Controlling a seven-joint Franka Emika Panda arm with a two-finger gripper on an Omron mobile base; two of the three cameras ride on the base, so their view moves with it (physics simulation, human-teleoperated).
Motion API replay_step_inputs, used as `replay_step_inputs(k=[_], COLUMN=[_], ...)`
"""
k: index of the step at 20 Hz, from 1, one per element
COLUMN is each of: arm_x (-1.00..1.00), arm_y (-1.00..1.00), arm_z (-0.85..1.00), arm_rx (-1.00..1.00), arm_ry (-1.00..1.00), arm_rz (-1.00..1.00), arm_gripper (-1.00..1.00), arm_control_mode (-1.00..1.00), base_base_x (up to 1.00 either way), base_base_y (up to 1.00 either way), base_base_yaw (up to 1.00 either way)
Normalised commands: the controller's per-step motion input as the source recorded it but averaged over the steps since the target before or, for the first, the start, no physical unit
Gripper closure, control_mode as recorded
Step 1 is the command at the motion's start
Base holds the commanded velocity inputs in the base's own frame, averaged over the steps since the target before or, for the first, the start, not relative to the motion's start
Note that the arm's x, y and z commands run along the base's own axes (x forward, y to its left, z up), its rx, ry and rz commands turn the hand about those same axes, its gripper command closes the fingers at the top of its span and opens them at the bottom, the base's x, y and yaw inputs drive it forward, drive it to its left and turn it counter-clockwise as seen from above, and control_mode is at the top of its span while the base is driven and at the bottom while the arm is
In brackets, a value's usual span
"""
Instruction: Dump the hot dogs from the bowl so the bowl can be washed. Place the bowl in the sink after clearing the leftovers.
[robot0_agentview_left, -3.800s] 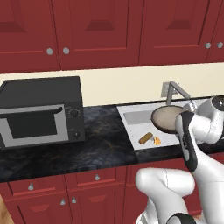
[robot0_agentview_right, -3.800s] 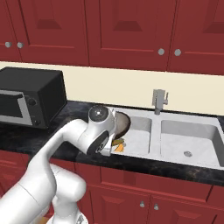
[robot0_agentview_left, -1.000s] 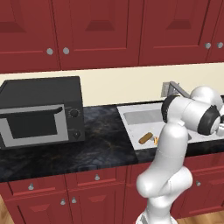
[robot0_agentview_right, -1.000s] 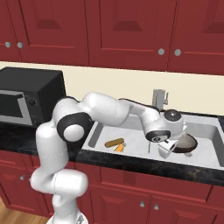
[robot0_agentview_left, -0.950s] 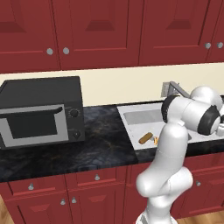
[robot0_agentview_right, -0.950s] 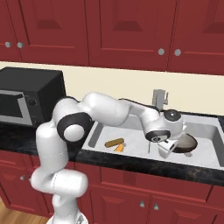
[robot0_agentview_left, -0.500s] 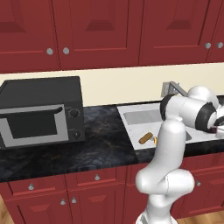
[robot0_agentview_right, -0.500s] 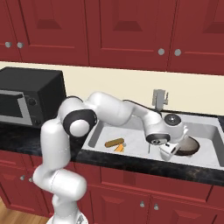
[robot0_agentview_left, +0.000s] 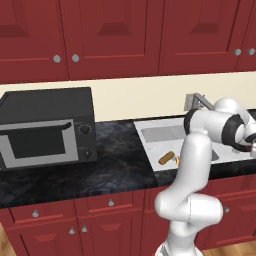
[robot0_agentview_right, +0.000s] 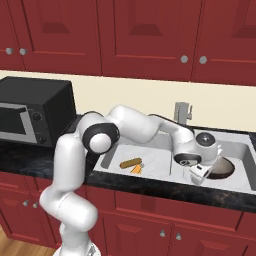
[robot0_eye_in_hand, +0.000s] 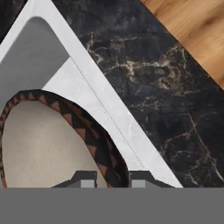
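Observation:
The bowl (robot0_agentview_right: 224, 169), dark with a patterned rim and cream inside (robot0_eye_in_hand: 43, 148), hangs low in the right basin of the sink (robot0_agentview_right: 235, 150), nearly level and holding nothing. My gripper (robot0_agentview_right: 206, 173) is shut on its near rim; in the hand view the rim passes between my fingertips (robot0_eye_in_hand: 113, 180). The hot dogs (robot0_agentview_right: 131, 163), a tan bun piece with orange bits beside it, lie on the floor of the sink's left part (robot0_agentview_left: 167, 158), well to the left of the bowl.
A grey faucet (robot0_agentview_right: 182, 112) stands behind the sink's middle. Black stone counter (robot0_eye_in_hand: 166, 109) borders the sink's light rim (robot0_eye_in_hand: 100, 105), with wood floor (robot0_eye_in_hand: 197, 22) past its front edge. A black microwave (robot0_agentview_left: 45, 127) sits at the counter's left.
The arm has carried the bowl from over the left basin across and down into the right basin, and the bowl now lies flatter. The hot dogs have not moved.

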Motion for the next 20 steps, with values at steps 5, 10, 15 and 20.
replay_step_inputs(k=[5,10,15,20], arm_x=[0.41,0.27,0.28,0.46], arm_y=[-0.23,-0.14,-0.13,-0.03], arm_z=[-0.05,-0.3,-0.37,-0.31], arm_rx=[0.0,0.0,0.0,0.0], arm_ry=[0.0,0.01,0.04,0.04], arm_rz=[0.0,0.0,0.0,0.0], arm_gripper=[1.0,1.0,1.0,1.0], arm_control_mode=[-1.0,-1.0,-1.0,-1.0], base_base_x=[0.0,0.0,0.0,0.0], base_base_y=[0.0,0.0,0.0,0.0], base_base_yaw=[0.0,0.0,0.0,0.0])
